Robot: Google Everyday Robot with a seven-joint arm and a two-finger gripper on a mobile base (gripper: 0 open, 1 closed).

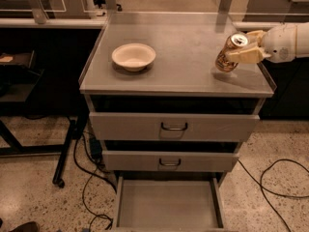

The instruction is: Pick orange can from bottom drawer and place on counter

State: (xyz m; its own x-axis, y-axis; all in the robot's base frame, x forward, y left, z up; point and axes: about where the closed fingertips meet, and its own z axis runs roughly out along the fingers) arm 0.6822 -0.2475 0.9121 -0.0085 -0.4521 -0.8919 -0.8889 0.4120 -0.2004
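Orange metal catches the light over on the right: the orange can [228, 52] sits pinched in the end effector [238, 46], pale fingers [244, 57] pressed against its sides, silver top tipped up and toward the arm. So the can is out of the bottom drawer [166, 204], which lies pulled open and bare down by the floor. It hangs over the right part of the worktop [188, 47], close to the front-right corner. Whether its base touches the grey surface or floats just above its own shadow, I can't tell from where I stand.

Now, the risks. That can is tilted, not upright. Let go of it like this and I'd expect it to land on the edge of its base, topple and roll, and a round can on smooth metal doesn't stop in a hurry. The raised rim along the right side is low. It may catch a slow roll, but the front edge looks flat to me, and beyond it are the open drawer and the floor. A spot so near the corner leaves little margin either way. The can could also slip in the pinch as the wrist straightens. The bowl [133, 56] is well apart on the left, so no clash there. Straighten it, set it down further in, then release: that's what I'd want.
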